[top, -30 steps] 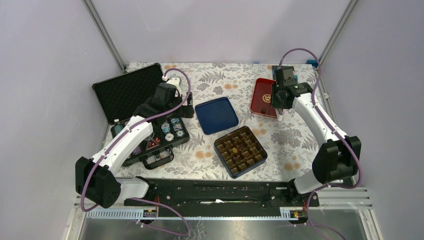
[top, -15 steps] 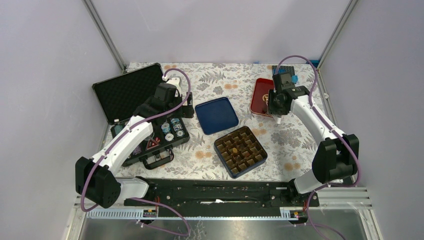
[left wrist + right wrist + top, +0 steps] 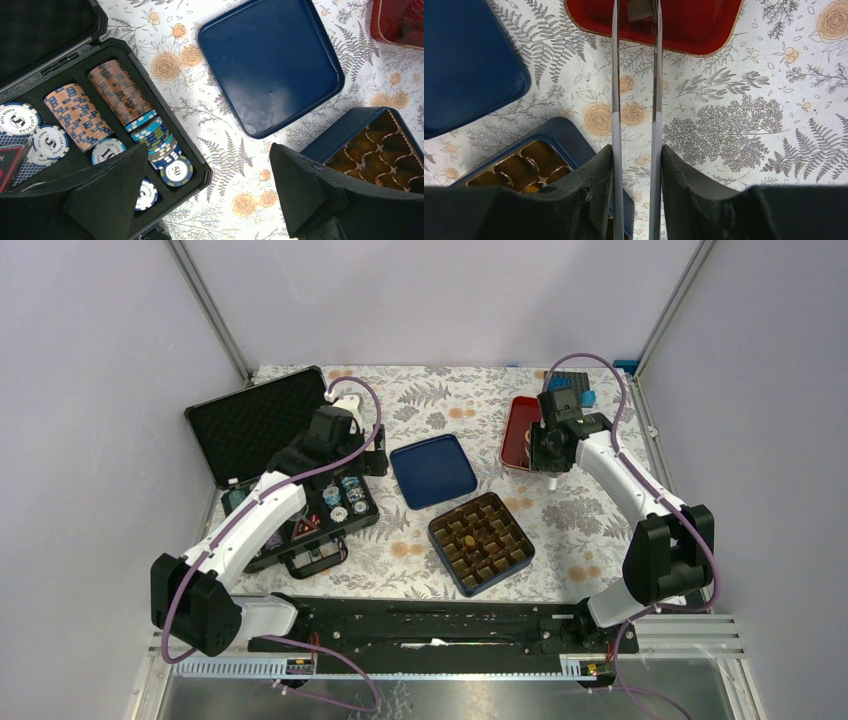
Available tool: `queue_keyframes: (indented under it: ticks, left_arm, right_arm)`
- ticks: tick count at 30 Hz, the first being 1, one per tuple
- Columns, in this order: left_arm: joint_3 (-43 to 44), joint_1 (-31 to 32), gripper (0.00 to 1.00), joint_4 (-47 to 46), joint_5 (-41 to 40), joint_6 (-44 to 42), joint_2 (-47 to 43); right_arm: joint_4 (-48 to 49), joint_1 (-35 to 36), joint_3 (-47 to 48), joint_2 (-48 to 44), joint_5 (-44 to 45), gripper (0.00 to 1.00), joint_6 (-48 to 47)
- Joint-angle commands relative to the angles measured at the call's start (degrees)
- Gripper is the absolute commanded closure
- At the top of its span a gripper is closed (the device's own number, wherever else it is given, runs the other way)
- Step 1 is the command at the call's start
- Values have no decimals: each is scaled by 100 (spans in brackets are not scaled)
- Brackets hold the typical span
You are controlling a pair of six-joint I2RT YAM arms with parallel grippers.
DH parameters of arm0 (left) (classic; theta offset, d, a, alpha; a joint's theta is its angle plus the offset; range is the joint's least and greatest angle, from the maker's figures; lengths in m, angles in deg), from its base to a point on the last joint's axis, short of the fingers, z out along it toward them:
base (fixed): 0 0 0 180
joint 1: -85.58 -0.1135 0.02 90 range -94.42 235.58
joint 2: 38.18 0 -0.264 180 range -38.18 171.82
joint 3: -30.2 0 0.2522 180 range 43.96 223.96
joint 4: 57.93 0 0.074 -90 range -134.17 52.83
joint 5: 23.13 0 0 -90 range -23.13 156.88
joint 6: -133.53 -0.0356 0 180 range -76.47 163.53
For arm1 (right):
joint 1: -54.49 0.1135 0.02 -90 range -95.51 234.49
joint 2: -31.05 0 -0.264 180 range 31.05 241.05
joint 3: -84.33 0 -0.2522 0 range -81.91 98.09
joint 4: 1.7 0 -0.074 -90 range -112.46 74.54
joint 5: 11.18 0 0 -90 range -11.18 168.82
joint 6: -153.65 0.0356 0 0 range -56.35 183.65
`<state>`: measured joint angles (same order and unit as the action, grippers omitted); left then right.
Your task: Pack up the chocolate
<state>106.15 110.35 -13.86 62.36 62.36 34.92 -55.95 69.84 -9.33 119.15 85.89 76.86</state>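
Note:
A blue tin [image 3: 513, 562] holds the brown grid insert [image 3: 481, 540], which also shows in the right wrist view [image 3: 524, 162]. One small golden lump [image 3: 467, 538] sits in a middle cell. My right gripper [image 3: 548, 452] [image 3: 636, 150] is shut on metal tongs [image 3: 656, 75], above the near edge of the red tray [image 3: 517, 428] [image 3: 694, 25]. The tong tips reach over the tray, and a small dull piece sits between them; I cannot tell if it is chocolate. My left gripper [image 3: 332, 432] [image 3: 209, 150] is open and empty over the corner of the poker case.
A blue lid [image 3: 432, 470] [image 3: 270, 65] lies left of the tray, behind the tin. An open black case [image 3: 262, 422] with poker chips [image 3: 120, 90] fills the left side. A blue block [image 3: 585, 398] stands at the back right.
My right gripper has moved left and nearer with the tongs, from over the red tray to its near edge. The left arm has not moved.

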Motion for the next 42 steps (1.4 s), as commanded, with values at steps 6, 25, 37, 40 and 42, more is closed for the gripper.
queue_keyframes:
  ticks: [6,25,37,40,42]
  left_arm:
    - [11,-17,1,-227,-50,-46,-88]
    - [-58,-17,1,-271,-36,-35,-129]
    - [-66,-19,1,-296,-22,-20,-110]
    - [-79,-17,1,-297,-18,-20,-111]
    - [-76,-17,1,-293,-10,-20,-106]
  right_arm:
    - [-77,199,52,16,513,56,-2]
    - [-232,293,-61,56,510,55,-49]
    - [-401,327,-79,36,490,55,-77]
    - [-393,328,-85,11,512,57,-76]
    - [-390,330,-77,11,521,60,-83]
